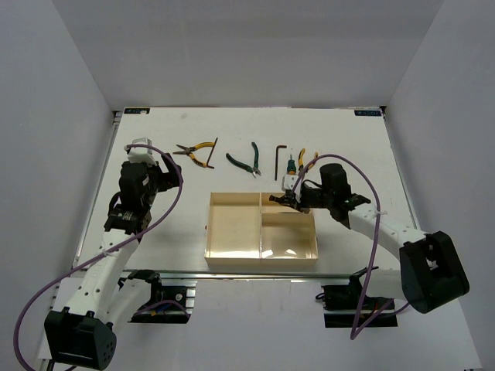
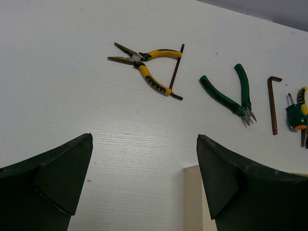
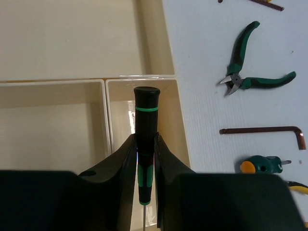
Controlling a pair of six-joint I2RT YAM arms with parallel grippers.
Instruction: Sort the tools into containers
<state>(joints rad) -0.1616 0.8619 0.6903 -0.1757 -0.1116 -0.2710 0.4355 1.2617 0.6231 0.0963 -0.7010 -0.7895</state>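
Where the two arms are bolted down, a big white table (image 1: 189, 224) spreads out. In the middle of it sits a cream tray (image 1: 209, 228) with three parts, one big part on the left and two on the right.

The left arm (image 1: 128, 201) hangs over bare table to the left of the tray. The left gripper (image 2: 144, 183) is spread wide with nothing in it.

The right arm (image 1: 363, 216) reaches in over the tray's far right corner. The right gripper (image 3: 144, 144) is pinched narrow around a black and green screwdriver (image 3: 146, 120), held above the small far part of the tray.

Past the tray, tools lie in a row on the table. Yellow pliers (image 2: 149, 67) are on the left, with a dark hex key (image 2: 176, 72) touching their handles. Green pliers (image 2: 231, 96) come next, then a second hex key (image 2: 273, 103). A short green screwdriver (image 3: 262, 165) with an orange end lies just beside that one.
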